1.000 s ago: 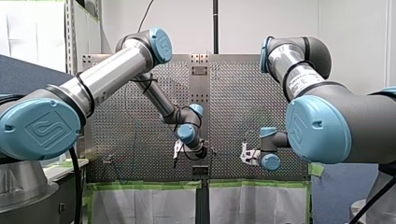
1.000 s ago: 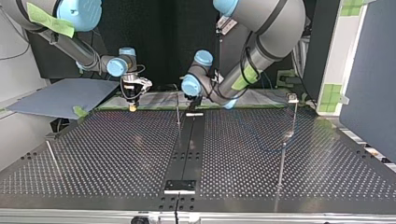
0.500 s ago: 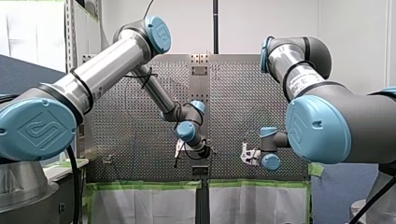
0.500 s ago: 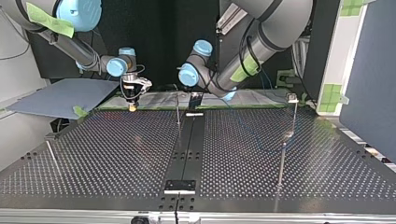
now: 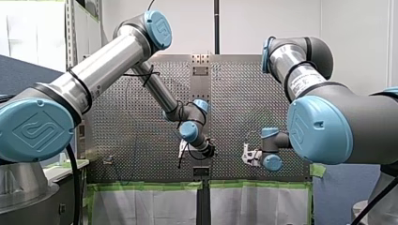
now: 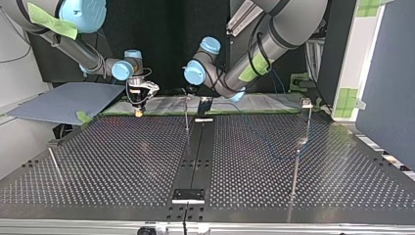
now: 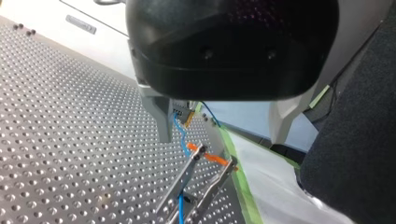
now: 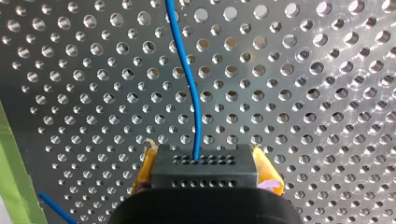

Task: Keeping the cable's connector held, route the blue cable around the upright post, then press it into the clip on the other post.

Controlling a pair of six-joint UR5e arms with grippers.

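Observation:
My right gripper (image 8: 204,158) is shut on the black connector (image 8: 203,176), its yellow pads at either side. The blue cable (image 8: 187,70) leaves the connector and runs ahead over the perforated table (image 8: 303,93). That gripper hangs at the top view's left (image 6: 139,110). My left gripper (image 7: 222,136) stands open, its metal fingers wide apart with nothing between them. The blue cable (image 7: 179,133) passes close by one finger, down to a thin metal post (image 7: 189,170) with an orange piece at its top. In the top view, my left gripper (image 6: 203,102) hovers beside the thin centre post (image 6: 186,111).
A taller post (image 6: 307,112) with a clip-like head stands at the top view's right. A rod (image 6: 55,164) lies low at that view's left. Green tape (image 7: 243,182) lines the table's edge, and a grey board (image 6: 63,100) lies beyond my right gripper.
My left arm's wrist has swung up and toward the top view's left, carrying its gripper slightly nearer the centre post. My right arm has not moved.

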